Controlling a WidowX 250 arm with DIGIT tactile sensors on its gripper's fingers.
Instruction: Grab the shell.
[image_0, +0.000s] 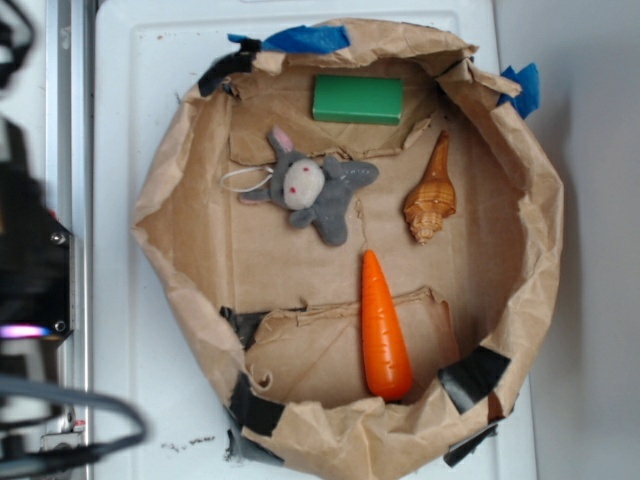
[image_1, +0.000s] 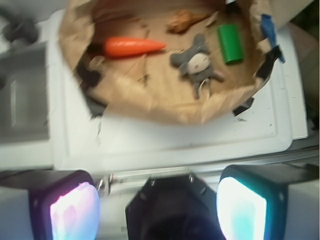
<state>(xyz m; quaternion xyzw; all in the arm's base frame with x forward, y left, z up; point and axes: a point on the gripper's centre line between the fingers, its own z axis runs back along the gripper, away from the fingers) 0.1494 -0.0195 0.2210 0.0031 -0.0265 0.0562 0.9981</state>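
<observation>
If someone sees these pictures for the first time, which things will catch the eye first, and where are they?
The bright orange carrot stands out first, lying in the near-right part of the brown paper nest in the exterior view. Next comes the green block at the far wall, with the grey bunny below it. The tan shell lies right of the bunny, apart from it, while the open gripper waits outside the nest.

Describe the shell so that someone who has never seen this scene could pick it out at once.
Look inside the crumpled brown paper basin on the white surface. On its right side in the exterior view, between the green block and the orange carrot, lies the shell, right of the grey plush bunny. It alone is tan-brown and ridged, spiralling at one end and tapering to a thin point.
</observation>
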